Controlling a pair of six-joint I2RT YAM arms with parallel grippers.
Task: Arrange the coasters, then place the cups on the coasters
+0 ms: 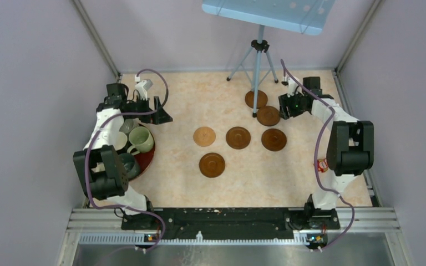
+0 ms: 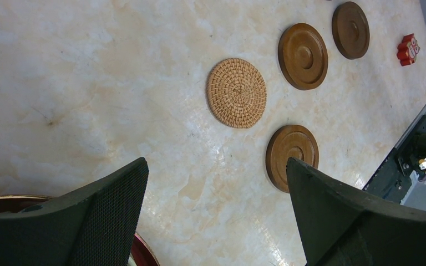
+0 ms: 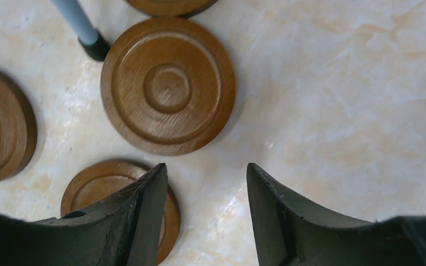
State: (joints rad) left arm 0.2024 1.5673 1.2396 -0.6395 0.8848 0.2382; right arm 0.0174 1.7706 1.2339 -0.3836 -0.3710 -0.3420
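Note:
Six coasters lie on the table: a tan woven one (image 1: 204, 136) (image 2: 236, 93) and brown discs (image 1: 238, 137), (image 1: 274, 139), (image 1: 212, 164), (image 1: 268, 116), (image 1: 256, 99). The cups, among them a pale green one (image 1: 140, 138) and a cream one (image 1: 119, 142), stand bunched on a dark red tray (image 1: 147, 158) at the left. My left gripper (image 1: 161, 114) (image 2: 216, 160) hovers open just beyond the tray, holding nothing. My right gripper (image 1: 282, 105) (image 3: 206, 166) is open with bare table between its fingers, just short of a brown coaster (image 3: 168, 86); its left finger overlaps another coaster (image 3: 97, 185).
A tripod stands at the back; one leg foot (image 1: 255, 114) (image 3: 96, 49) touches down right beside the back coasters. A small red object (image 1: 323, 165) (image 2: 409, 49) lies near the right arm. Walls enclose the table on three sides.

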